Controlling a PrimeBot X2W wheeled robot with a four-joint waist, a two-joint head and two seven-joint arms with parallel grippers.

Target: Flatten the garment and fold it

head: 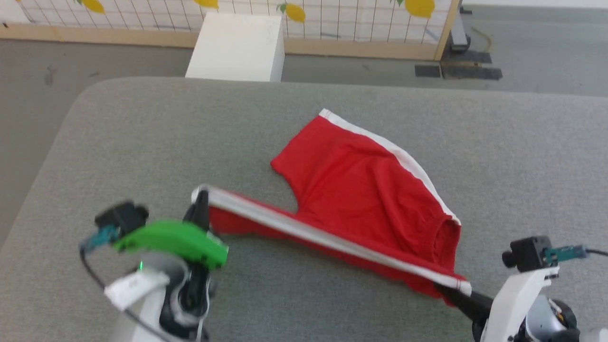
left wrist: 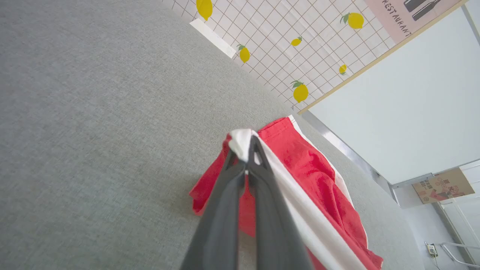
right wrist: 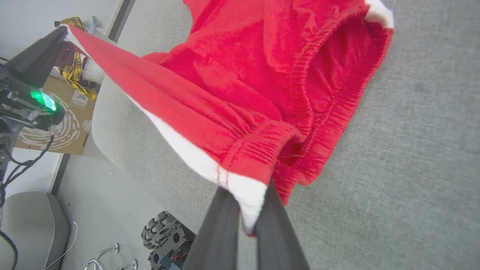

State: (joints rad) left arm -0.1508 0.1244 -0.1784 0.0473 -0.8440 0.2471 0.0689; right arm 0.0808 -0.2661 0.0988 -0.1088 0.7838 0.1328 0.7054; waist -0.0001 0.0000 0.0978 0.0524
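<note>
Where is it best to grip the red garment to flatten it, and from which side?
On the garment, probably both ends of the near white band, from the near side, as the left gripper and right gripper hold it: it stretches straight.

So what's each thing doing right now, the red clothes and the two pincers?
garment: unfolded, wrinkled, one white-banded edge pulled taut between both pincers, rest lying on the table
left pincer: shut on the garment's white corner
right pincer: shut on the garment's waistband end

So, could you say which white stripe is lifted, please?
The near stripe, taut between the left tool and right tool; the far stripe lies on the table.
</note>
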